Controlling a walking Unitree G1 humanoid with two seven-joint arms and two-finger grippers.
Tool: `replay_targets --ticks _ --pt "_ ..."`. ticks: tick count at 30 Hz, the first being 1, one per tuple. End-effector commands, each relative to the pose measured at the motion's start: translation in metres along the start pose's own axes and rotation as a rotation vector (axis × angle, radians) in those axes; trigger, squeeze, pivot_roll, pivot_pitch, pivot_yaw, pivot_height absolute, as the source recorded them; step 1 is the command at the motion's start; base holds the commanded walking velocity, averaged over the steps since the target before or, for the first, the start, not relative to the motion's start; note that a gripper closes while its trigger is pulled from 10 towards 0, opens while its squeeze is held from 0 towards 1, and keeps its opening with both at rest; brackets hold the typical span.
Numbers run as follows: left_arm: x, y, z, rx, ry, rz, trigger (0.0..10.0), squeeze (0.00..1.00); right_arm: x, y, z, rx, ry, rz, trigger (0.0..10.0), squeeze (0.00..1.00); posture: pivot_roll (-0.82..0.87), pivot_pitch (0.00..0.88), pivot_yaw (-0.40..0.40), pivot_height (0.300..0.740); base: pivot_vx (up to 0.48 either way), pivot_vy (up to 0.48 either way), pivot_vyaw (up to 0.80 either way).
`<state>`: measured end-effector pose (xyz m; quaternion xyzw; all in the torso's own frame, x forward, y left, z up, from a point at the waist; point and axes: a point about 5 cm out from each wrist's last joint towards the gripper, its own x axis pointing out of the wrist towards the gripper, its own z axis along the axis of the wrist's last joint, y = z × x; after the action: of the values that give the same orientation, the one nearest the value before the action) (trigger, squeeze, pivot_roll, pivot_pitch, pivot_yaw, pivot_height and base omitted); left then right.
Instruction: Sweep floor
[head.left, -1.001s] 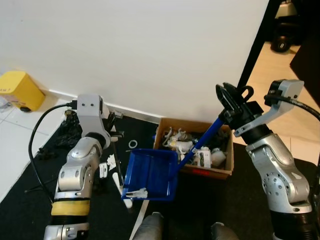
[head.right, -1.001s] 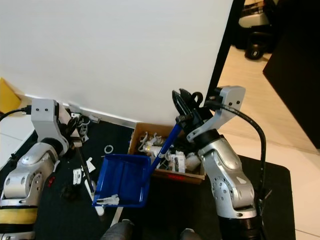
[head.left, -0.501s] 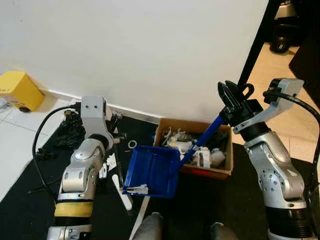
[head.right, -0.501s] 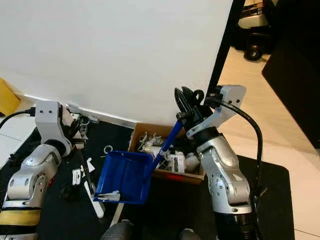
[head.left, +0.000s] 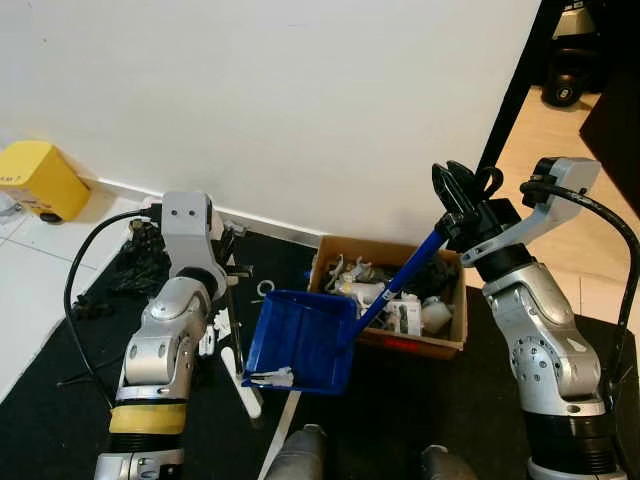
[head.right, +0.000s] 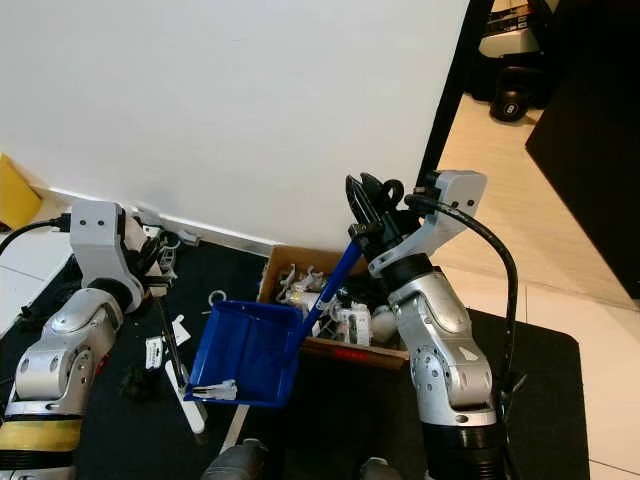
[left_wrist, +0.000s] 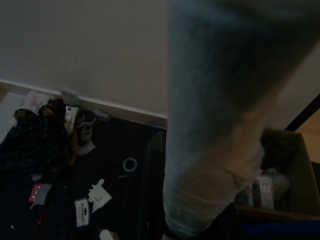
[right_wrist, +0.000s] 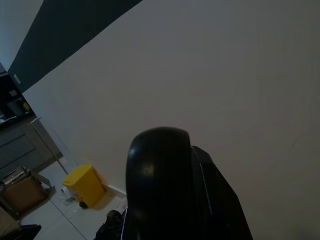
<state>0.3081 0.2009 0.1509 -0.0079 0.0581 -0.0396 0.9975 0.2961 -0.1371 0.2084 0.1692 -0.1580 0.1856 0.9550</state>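
Low at centre of the head view, the blue dustpan (head.left: 300, 343) hangs tilted above the black mat (head.left: 60, 420), a few white scraps (head.left: 272, 378) lying at its lower lip. Its long blue handle (head.left: 400, 283) climbs toward one o'clock into the right claw (head.left: 462, 205), whose black fingers are clamped round the handle's top. Rigid plastic like this is probably light and stiff, but held so far up the handle the pan will likely swing and tip easily, so the scraps could slide off; a hold lower down would steady it. Behind the pan at two o'clock sits a cardboard box (head.left: 440, 340) stuffed with white rubbish. At nine o'clock the left claw (head.left: 226, 262) stands by a thin dark stick (head.left: 232, 320), apparently the broom's; I cannot tell whether its fingers grip it. The left wrist view is dim and half blocked by a blurred pale shape.
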Motion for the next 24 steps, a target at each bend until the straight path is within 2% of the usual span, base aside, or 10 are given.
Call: replay_targets --ticks 1,7,24 --pt "-0.0005 -0.0042 0.0021 -0.022 -0.02 -0.012 10.0 0.0 0.003 0.0049 0.0062 0.038 -0.063 0.02 10.0 0.0 0.15 0.151 0.085 0.74 0.0 0.0 0.0" --pt "0.0 -0.0036 0.0027 -0.026 -0.019 -0.01 10.0 0.0 0.0029 0.0058 0.0056 0.043 -0.064 0.02 10.0 0.0 0.15 0.151 0.086 0.74 0.0 0.0 0.0" --pt "0.0016 -0.0023 0.0032 -0.027 -0.015 -0.01 10.0 0.0 0.0033 0.0057 0.0061 0.046 -0.07 0.018 10.0 0.0 0.15 0.151 0.089 0.74 0.0 0.255 0.0"
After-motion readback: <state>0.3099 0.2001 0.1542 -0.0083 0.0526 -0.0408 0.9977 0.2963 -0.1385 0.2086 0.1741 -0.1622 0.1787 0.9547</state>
